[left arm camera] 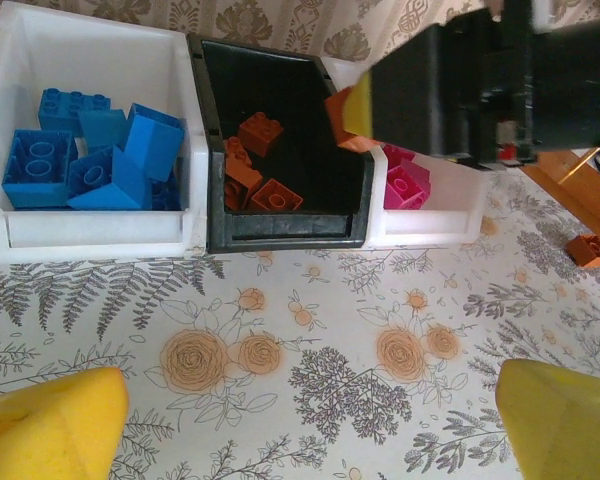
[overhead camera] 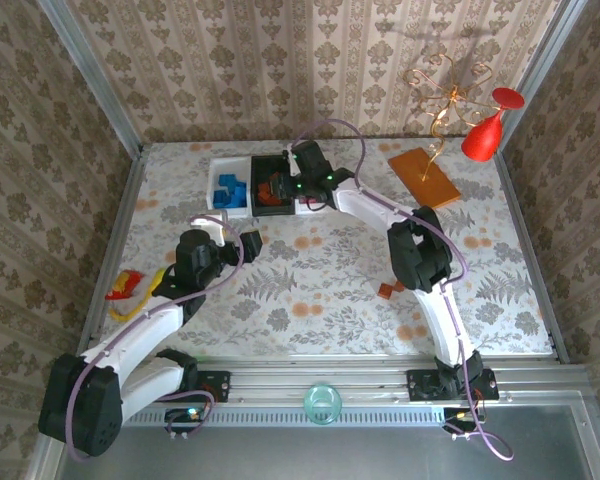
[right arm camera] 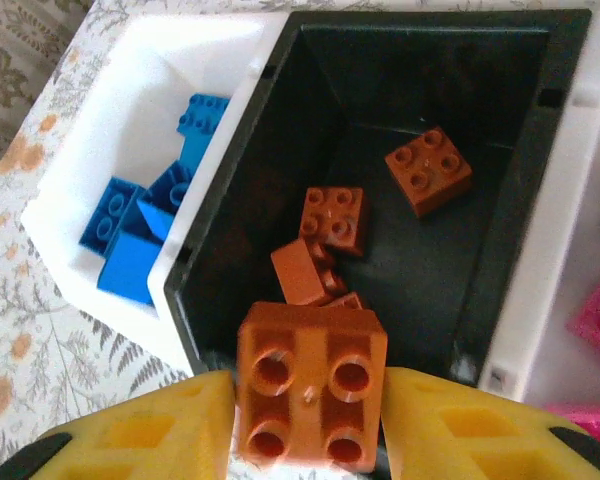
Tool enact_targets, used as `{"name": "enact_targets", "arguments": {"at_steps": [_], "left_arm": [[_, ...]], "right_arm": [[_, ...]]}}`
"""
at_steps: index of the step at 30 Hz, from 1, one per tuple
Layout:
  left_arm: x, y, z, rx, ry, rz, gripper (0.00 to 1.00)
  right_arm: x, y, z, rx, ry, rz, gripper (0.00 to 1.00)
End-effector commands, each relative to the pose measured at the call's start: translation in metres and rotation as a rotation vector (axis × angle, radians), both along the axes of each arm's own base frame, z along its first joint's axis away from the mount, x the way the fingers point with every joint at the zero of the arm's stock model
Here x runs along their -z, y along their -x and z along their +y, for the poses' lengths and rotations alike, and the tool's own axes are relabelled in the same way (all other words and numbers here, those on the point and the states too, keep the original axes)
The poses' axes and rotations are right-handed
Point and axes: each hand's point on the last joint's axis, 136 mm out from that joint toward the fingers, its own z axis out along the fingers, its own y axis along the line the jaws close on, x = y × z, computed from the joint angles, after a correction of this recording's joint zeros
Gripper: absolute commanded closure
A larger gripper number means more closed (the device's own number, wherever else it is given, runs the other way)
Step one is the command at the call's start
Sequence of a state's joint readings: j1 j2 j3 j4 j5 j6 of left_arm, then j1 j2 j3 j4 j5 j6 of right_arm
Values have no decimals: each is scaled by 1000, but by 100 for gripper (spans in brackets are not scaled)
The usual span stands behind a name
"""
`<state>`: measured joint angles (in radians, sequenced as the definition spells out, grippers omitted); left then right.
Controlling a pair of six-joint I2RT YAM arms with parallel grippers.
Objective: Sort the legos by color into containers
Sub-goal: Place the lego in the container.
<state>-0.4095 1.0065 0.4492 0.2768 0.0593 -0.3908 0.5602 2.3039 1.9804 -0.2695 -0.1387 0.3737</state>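
While the left claw (left arm camera: pixel 305 430) is held wide open and empty above the counter (left arm camera: pixel 280 300), an orange-brown brick (right arm camera: pixel 312 380) is clamped in the right claw (right arm camera: pixel 308 440) over the black tray (right arm camera: pixel 430 60), evidently for release among matching bricks (right arm camera: pixel 330 220).

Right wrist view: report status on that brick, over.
Left gripper open, empty. Right gripper over black tray, orange brick between its fingers, grip uncertain. Nothing blocking the drop; stray brick on table by right arm.
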Motion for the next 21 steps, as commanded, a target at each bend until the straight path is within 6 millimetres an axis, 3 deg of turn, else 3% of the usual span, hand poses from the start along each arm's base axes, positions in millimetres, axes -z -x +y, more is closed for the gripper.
{"name": "enact_targets", "arguments": {"at_steps": [1,6,10,14,18,21], "left_arm": [[2,2,2,-6,23,14,4],[1,2,0,4,32,16,4],[-5,4,-8,52,54,3,4],[-14,9,-31,165,99,-23,4],[-18,20,-63,284,86,-36,5],[-15,24,-77,325,62,-35,5]], "right_arm": [[-5,-7,-2,23,26,13,48],[-31,-4,-11,27,44,-29,39],[-50,19,-36,38,93,-70,36],[-46,56,-96,121,174,-74,32],[-20,81,-181,270,277,3,29],[3,90,-242,379,314,92,28]]}}
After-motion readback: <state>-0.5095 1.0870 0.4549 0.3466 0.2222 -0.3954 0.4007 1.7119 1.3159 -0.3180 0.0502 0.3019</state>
